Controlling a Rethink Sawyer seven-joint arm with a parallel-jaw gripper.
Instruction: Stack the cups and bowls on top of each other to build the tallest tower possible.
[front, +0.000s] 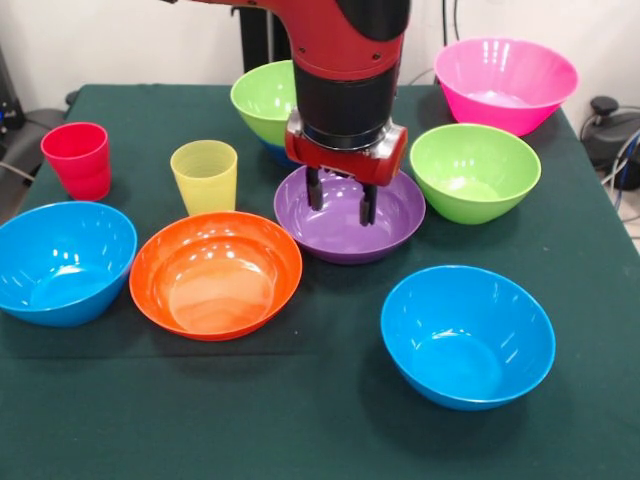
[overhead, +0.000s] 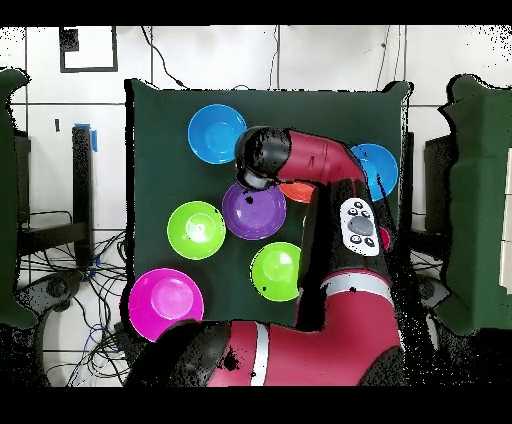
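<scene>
My gripper (front: 340, 207) is open, its two fingers pointing down above the purple bowl (front: 350, 225), with nothing between them. Behind the arm, a lime green bowl (front: 262, 98) sits on the small dark blue bowl (front: 277, 154), which shows only as a sliver. The yellow cup (front: 204, 175) and the red cup (front: 77, 160) stand upright to the left. The orange bowl (front: 215, 272) lies in front of the yellow cup. In the overhead view the arm's wrist covers the gripper at the edge of the purple bowl (overhead: 253, 212).
Light blue bowls lie at the front left (front: 62, 260) and the front right (front: 467, 335). A second lime green bowl (front: 475, 170) and the big pink bowl (front: 505, 85) stand at the right. All rest on the dark green table (front: 300, 420).
</scene>
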